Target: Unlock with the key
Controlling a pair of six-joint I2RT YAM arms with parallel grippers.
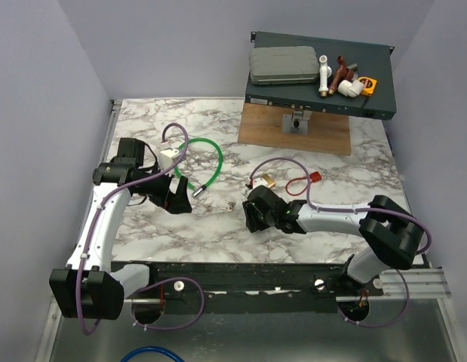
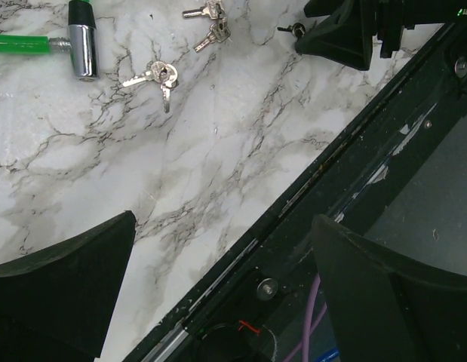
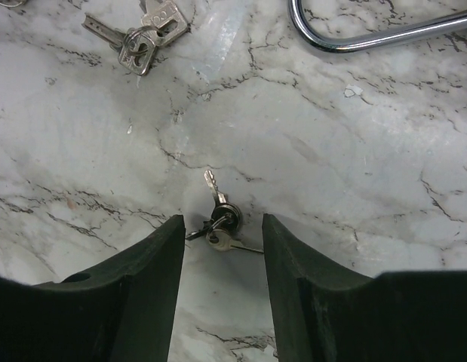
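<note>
**Right claw lined up on a key ring, and the red lock's elsewhere?**

So the cable lock, the tiny red one on a red cord [image 1: 296, 185], is lying loose on the marble table [image 1: 354, 158]. It's at about 3 o'clock from the brass padlock [image 1: 268, 181], and nothing is touching it.

The right gripper [image 3: 222, 226] sits low over a small key ring [image 3: 220, 215] with a dark head and no red that I can see. Its fingers are partly spread and straddle the ring. It isn't pinching anything, as the ring lies flat on the marble. My guess is it's parked that way so that closing would trap the ring between the pads. From there, the red lock is off at roughly 2 o'clock in the overhead view, but I'd say no reposition is needed.

The left gripper [image 2: 224, 219] is spread wide and empty, hanging at 9 o'clock from the right one near the table's front edge, probably just keeping clear. Two more key bunches [image 2: 154, 75] [image 2: 207, 19] lie toward its 3 o'clock, next to the green cable [image 2: 22, 44].
</note>
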